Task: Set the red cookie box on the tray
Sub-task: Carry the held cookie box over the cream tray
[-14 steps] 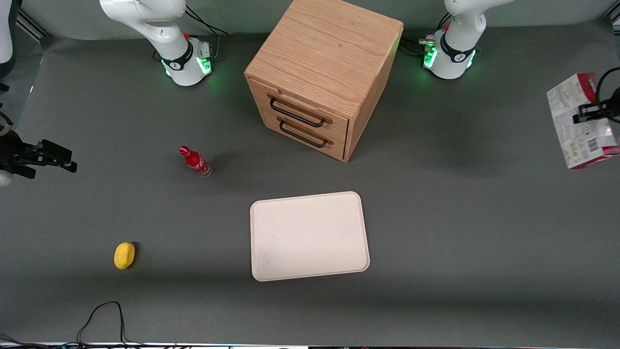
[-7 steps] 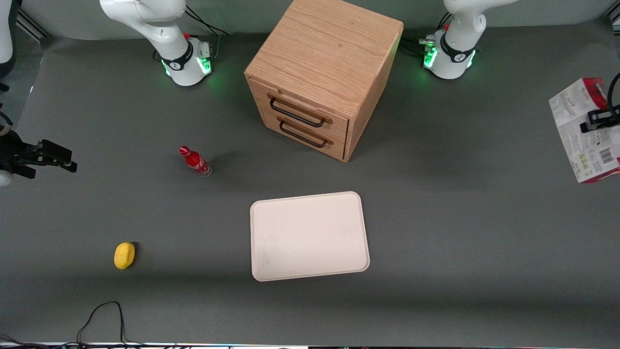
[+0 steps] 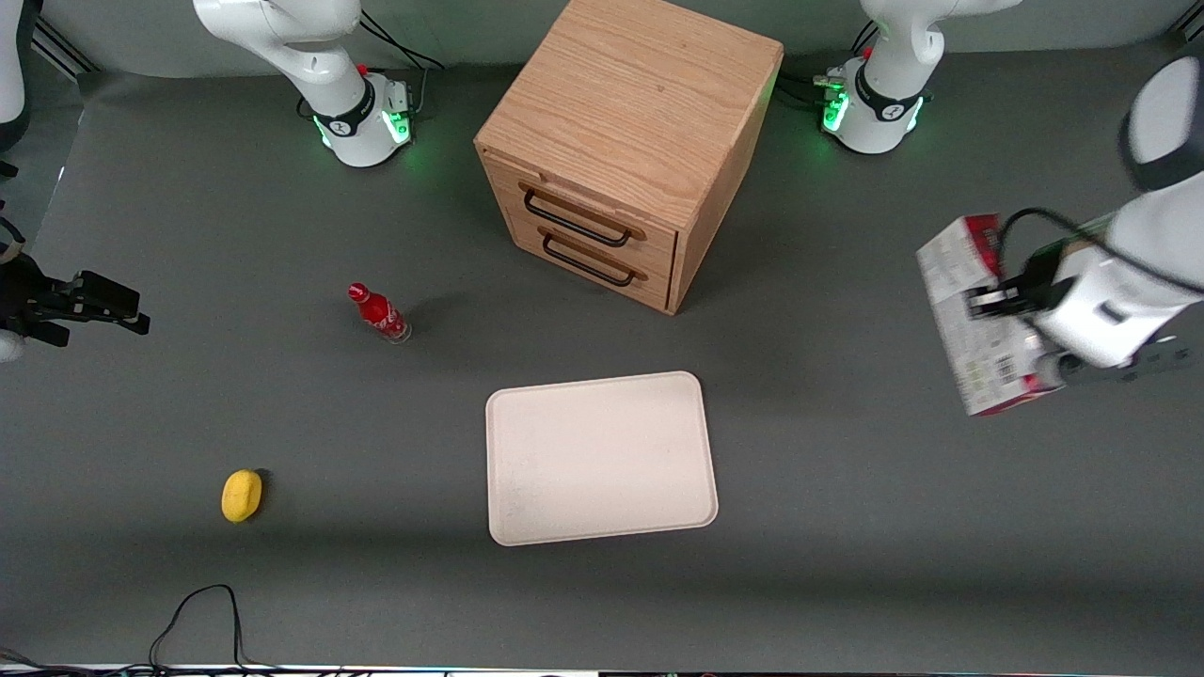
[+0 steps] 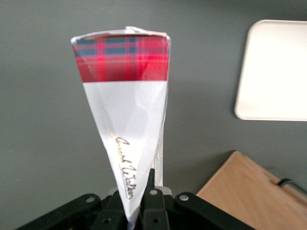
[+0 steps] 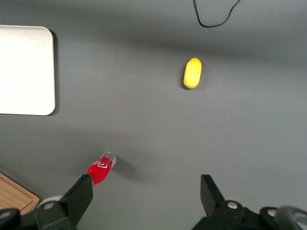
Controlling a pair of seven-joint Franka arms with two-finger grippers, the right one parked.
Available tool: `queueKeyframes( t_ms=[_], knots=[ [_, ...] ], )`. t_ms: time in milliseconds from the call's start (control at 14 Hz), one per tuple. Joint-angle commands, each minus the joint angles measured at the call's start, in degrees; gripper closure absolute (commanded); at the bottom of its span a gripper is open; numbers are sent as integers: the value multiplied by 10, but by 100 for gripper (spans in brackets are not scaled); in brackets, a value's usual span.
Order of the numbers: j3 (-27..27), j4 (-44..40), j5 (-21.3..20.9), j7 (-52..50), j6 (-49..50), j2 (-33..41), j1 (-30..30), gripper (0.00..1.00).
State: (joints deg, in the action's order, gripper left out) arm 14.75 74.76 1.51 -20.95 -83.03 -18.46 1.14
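The red cookie box (image 3: 974, 324) hangs in the air above the table, toward the working arm's end, with its pale printed face and barcode showing. My left gripper (image 3: 1008, 299) is shut on it. In the left wrist view the box (image 4: 125, 110) hangs down from the gripper (image 4: 139, 194), its red plaid end farthest from the fingers (image 4: 151, 184). The cream tray (image 3: 602, 458) lies flat on the table, nearer the front camera than the cabinet, with nothing on it. The box is well apart from the tray (image 4: 273, 72).
A wooden two-drawer cabinet (image 3: 630, 141) stands at the table's back middle. A small red bottle (image 3: 379, 313) and a yellow object (image 3: 242, 495) lie toward the parked arm's end. A black cable (image 3: 198, 611) loops at the front edge.
My left gripper has carried the box in from the table's edge toward the tray and a little nearer the front camera. More of the arm now shows.
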Motion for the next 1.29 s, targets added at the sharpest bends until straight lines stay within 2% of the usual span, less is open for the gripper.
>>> queueKeyframes(
  t_ms=[0,143,357,571,1214],
  knots=[
    [0,-174,-5,-72,19,-141,-82,100],
    [-4,-253,-14,-147,-11,-225,-149,100],
    [-10,-261,-21,-162,-116,-290,-205,100],
    [-56,-261,-27,-173,-190,-348,-267,100],
    [-64,-235,-27,-174,-258,-406,-273,100]
  ],
)
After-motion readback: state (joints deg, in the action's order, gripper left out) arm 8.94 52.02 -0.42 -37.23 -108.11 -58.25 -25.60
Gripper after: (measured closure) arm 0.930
